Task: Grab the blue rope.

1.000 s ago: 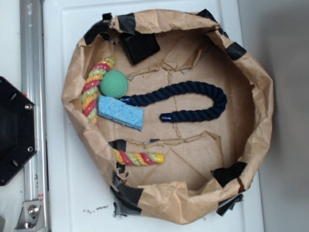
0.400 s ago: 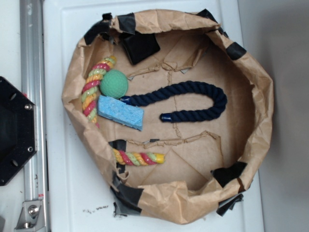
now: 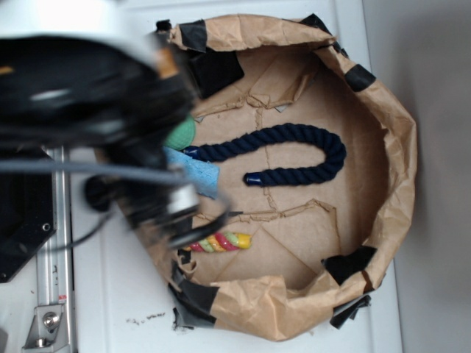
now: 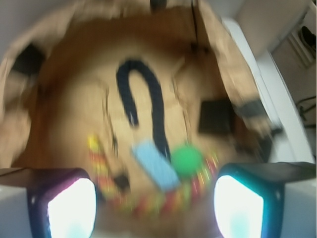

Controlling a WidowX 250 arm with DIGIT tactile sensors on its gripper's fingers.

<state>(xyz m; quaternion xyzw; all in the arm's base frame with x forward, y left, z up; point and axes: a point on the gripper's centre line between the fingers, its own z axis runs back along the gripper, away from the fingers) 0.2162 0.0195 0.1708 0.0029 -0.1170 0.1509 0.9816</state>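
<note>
The blue rope [image 3: 280,136] lies bent in a U on the floor of the brown paper bag [image 3: 397,147], its capped ends towards the left. In the wrist view the blue rope [image 4: 157,114] lies well ahead in the middle, blurred. My arm [image 3: 96,95] is a blurred black mass over the bag's left side, high above the things. My gripper [image 4: 153,198] is open and empty, its two fingers [image 4: 69,208] wide apart at the bottom corners, apart from the rope.
A light blue sponge [image 3: 199,173] and a green ball [image 3: 182,134] lie by the rope's left end, partly hidden by the arm. A red-yellow-green rope [image 3: 221,241] lies at the front. A black base [image 3: 22,220] and a metal rail [image 3: 55,279] stand left.
My arm has swung into the exterior view from the upper left and now hides the bag's left side. The rope, sponge and ball have not moved.
</note>
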